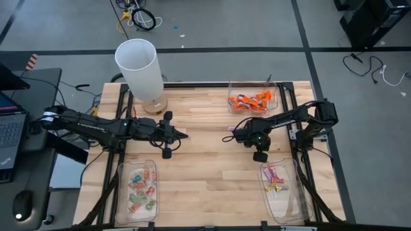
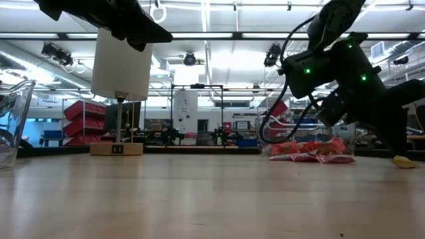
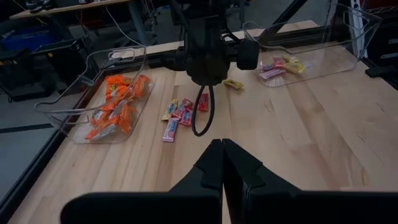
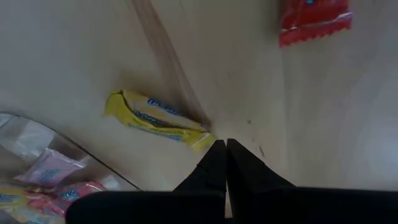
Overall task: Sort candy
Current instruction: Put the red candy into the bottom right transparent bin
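- A wooden table (image 1: 205, 154) stands in a workshop with shelves and ceiling lights behind it.
- Orange candy fills the back tray (image 1: 252, 101); pink-and-yellow pieces lie in the tray (image 1: 280, 189) near the right arm.
- A few loose sweets (image 3: 181, 114) lie beside the orange tray.
- The right gripper (image 4: 222, 152) hangs pinched shut and empty, just beside a yellow candy (image 4: 158, 118) outside the pink-and-yellow tray.
- The left gripper (image 3: 222, 157) waits shut and empty, well apart from that tray.
- Best next: spread the fingers first, straddle the yellow wrapper across its narrow side, then close.
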Controlling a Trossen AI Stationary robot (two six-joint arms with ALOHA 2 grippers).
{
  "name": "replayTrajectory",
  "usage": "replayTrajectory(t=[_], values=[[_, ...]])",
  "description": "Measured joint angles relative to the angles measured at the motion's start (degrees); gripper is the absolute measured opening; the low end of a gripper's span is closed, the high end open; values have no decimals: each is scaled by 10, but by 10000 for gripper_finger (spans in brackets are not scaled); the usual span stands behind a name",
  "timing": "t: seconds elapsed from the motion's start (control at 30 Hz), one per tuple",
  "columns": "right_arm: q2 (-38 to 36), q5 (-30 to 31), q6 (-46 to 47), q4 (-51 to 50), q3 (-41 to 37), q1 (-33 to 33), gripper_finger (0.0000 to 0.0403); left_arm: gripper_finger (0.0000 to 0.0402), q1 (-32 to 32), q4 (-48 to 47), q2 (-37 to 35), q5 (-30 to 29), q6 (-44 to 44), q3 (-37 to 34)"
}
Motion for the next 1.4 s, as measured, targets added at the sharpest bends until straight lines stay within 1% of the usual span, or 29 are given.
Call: replayTrajectory(t=[0.13, 0.27, 0.37, 0.53, 0.6, 0.67, 0.77, 0.87, 0.93, 1.0, 1.1, 1.2, 1.3, 1.4], values=[[0, -8, -3, 7, -2, 0, 0, 3, 0, -2, 0, 0, 0, 0], [0, -30, -13, 38, -2, 0, 0, 3, 0, -3, 0, 0, 1, 0], [0, -29, -14, 48, -2, 0, 0, 3, 0, -6, 0, 0, 1, 0], [0, 16, -25, 63, 1, 0, 0, 3, 0, -8, 0, 0, 1, 0], [0, 40, -35, 41, 17, 0, 0, 3, 0, -8, 0, 0, 1, 0], [0, 43, -52, 18, 40, -1, 0, 3, 0, -8, 0, 0, 0, 0], [-1, -2, -75, -16, 75, -3, 0, 3, 0, -8, 0, 0, -1, 0], [-1, -62, -66, -16, 80, -11, 0, 3, 0, -8, 0, 0, -2, 0], [-1, -69, -47, -6, 75, -14, 0, 3, 0, -8, 0, 0, -4, 0], [-1, -54, -41, 19, 74, -15, 0, 3, 0, -8, 0, 0, -1, 0], [-1, 26, -43, 41, 77, -15, 0, 3, 0, -5, 4, 0, 0, 0], [-1, 74, -53, 59, 77, -18, 0, 3, 0, -9, 4, 1, -6, 0], [-1, 87, -81, 69, 77, -20, 1, 3, 0, -17, 4, 1, -14, 0], [-1, 91, -107, 75, 77, -17, 14, 3, 0, -20, 4, 1, -16, 0]])
